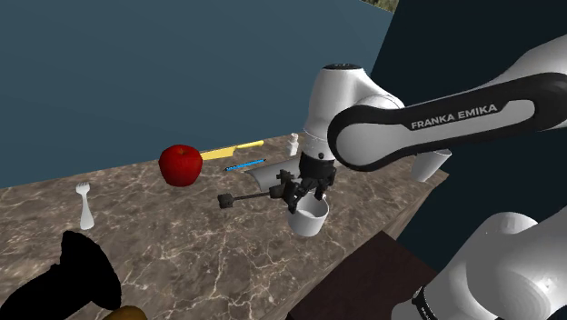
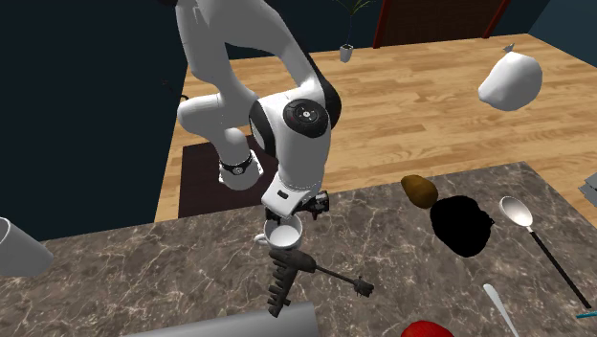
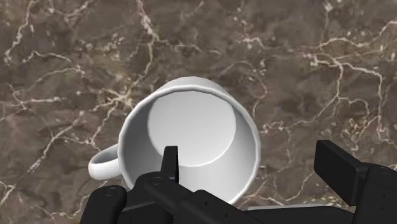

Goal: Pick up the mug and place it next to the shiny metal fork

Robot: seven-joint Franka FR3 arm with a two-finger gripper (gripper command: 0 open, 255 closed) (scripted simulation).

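Shoulder camera behind arm (image 1: 427, 118), second opposite, wrist close over shared mug (image 3: 191, 137).

so the mug (image 1: 310, 219) is plain white, empty, sitting upright on the brown marbled surface (image 1: 182, 250) with its mouth facing up. Its little loop handle sticks out toward the second exterior view's left. The fork (image 1: 85, 206) looks pale, almost white, lying flat, well apart from the mug, over at the shoulder view's left.
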